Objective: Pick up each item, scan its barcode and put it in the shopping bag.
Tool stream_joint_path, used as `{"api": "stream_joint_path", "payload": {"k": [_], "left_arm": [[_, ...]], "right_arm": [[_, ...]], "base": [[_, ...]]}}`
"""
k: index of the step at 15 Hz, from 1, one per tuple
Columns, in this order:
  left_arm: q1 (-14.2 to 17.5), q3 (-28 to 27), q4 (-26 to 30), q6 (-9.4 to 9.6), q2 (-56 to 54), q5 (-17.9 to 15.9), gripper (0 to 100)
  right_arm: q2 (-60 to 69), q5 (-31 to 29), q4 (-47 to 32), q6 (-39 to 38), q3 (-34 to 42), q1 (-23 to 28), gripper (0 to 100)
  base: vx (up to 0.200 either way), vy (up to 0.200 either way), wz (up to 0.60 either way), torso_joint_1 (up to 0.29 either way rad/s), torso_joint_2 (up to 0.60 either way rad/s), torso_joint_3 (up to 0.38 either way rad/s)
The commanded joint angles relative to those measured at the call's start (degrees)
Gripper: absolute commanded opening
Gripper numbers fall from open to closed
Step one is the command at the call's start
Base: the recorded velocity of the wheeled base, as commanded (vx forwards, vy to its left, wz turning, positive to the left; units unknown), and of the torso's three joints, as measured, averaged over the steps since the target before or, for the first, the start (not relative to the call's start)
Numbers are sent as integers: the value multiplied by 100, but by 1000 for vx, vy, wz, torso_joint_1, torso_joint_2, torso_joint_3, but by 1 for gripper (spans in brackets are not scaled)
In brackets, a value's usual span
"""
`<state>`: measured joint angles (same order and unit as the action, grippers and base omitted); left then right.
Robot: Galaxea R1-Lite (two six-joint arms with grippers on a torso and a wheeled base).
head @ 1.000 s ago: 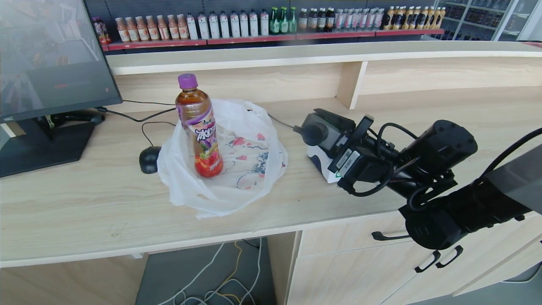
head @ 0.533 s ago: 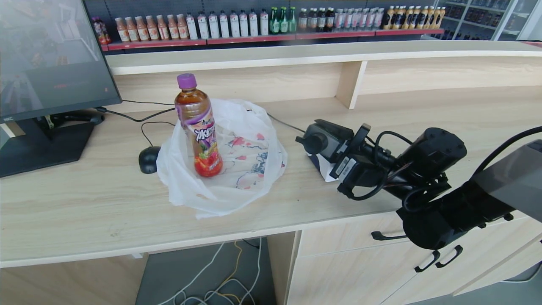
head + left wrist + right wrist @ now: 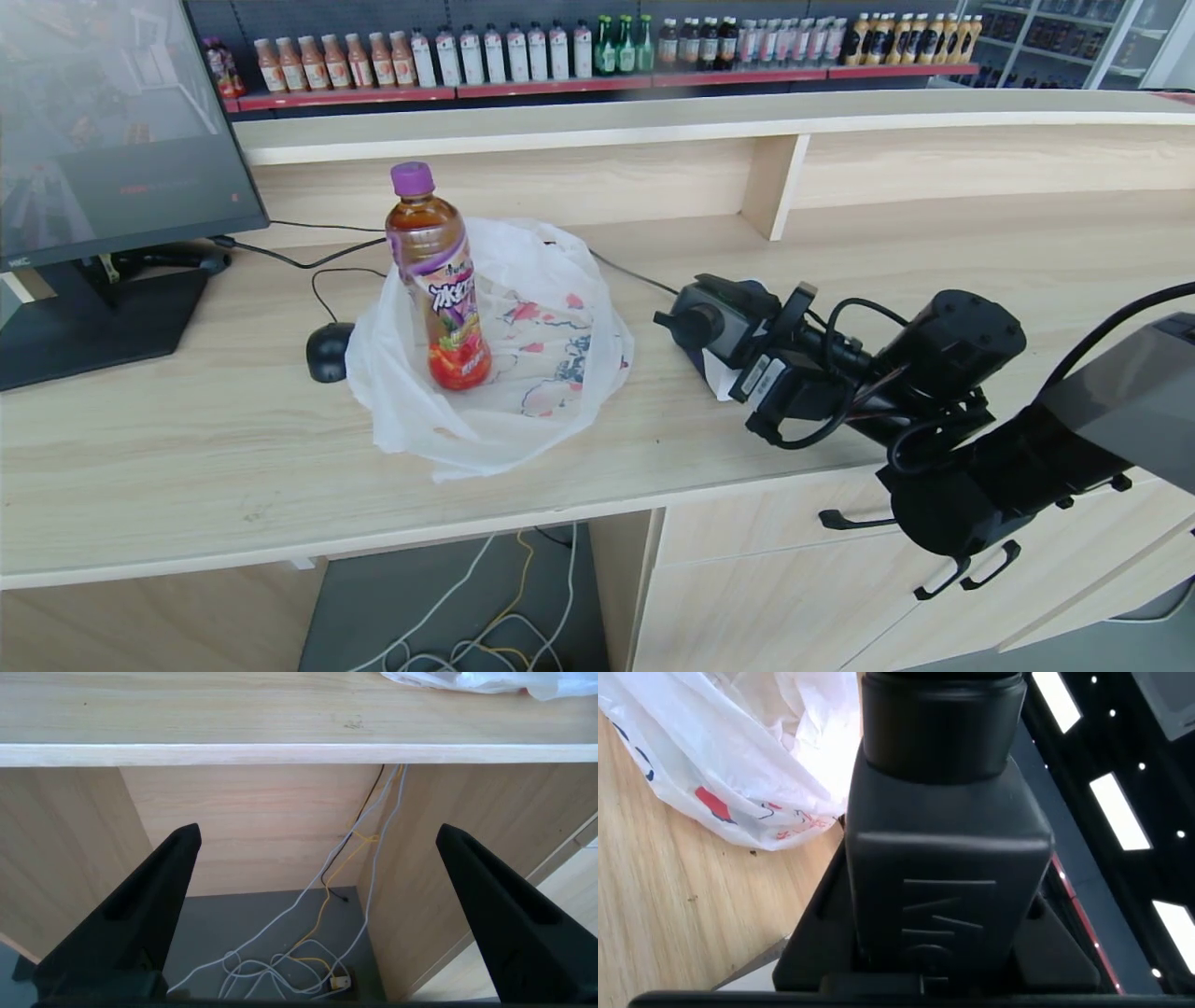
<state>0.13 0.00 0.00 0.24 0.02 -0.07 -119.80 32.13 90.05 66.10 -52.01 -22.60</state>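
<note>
Right pincer (image 3: 739, 329) is clenching the dark handheld scanner (image 3: 711, 313), holding it low over the desk (image 3: 187, 448), right above a white cradle (image 3: 715, 381). In the right wrist view the scanner body (image 3: 943, 859) is sitting square between the jaws, with the bag's plastic just beyond it.

Left pincer (image 3: 318, 835) is hanging released, fingers wide apart, below the desk edge and facing the cables under it.

Bottle (image 3: 437, 280) is standing upright inside the shopping bag (image 3: 551, 336), purple cap up, well apart from the right pincer and to its left, with the bag's near wall in between.

Judgement: the scan-and-bag step for this bottle is looking done, and the scanner is probably going back to its cradle. Next move is calling for a straight drop onto the cradle, then a release, while staying clear of the bag wall beside it.
</note>
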Motion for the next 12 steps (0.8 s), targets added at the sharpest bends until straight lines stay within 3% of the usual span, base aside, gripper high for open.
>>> {"api": "stream_joint_path", "payload": {"k": [1,12], "left_arm": [[4,0,0,2,-2,-1,100],[4,0,0,2,-2,-1,100]], "right_arm": [[-9,3,-5,0,15,-7,0],[-123,3,-5,-9,15,28,0]], "base": [[0,0,0,0,0,0],[0,0,0,0,0,0]]}}
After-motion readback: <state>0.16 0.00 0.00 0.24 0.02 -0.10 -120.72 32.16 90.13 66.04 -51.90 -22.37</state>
